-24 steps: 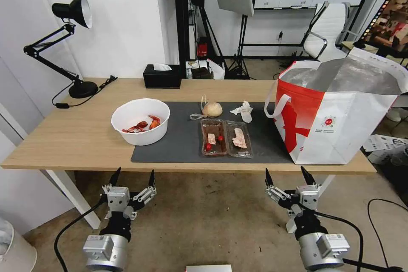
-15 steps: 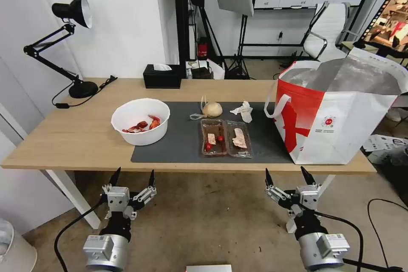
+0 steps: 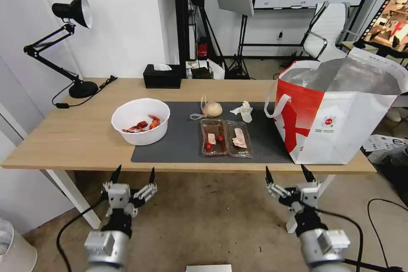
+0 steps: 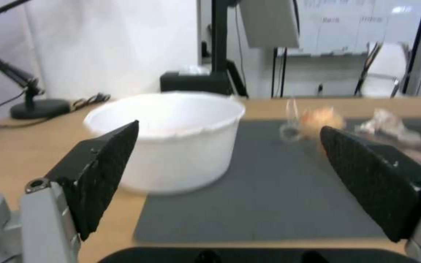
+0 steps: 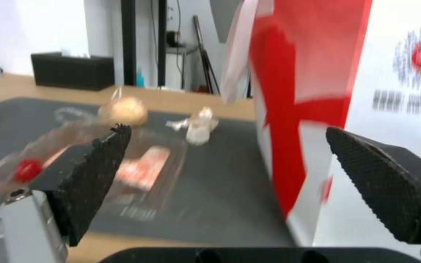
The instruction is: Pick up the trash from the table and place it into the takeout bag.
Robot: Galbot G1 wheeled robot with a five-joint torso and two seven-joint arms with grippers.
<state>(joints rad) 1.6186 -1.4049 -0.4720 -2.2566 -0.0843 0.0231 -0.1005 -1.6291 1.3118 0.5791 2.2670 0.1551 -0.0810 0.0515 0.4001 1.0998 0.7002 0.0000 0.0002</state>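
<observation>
On the light-wood table (image 3: 76,136) lies a dark grey mat (image 3: 182,144) with the trash: a white bowl (image 3: 140,121) holding red shells, a clear hinged tray (image 3: 225,137) with scraps, a beige lump (image 3: 212,109) and a crumpled tissue (image 3: 244,110). The takeout bag (image 3: 340,110) stands open at the table's right end, foil lining showing. My left gripper (image 3: 132,174) hangs open below the front edge, facing the bowl (image 4: 171,138). My right gripper (image 3: 287,174) is open too, facing the tray (image 5: 98,160) and the bag (image 5: 356,109).
A black desk lamp (image 3: 70,42) and its cable sit at the far left of the table, a black tissue box (image 3: 162,76) at the back edge. A white table leg (image 3: 72,197) stands near my left arm. Office chair and stands fill the room behind.
Both arms have shifted slightly at the wrists below the table edge; the things on the table are unmoved.
</observation>
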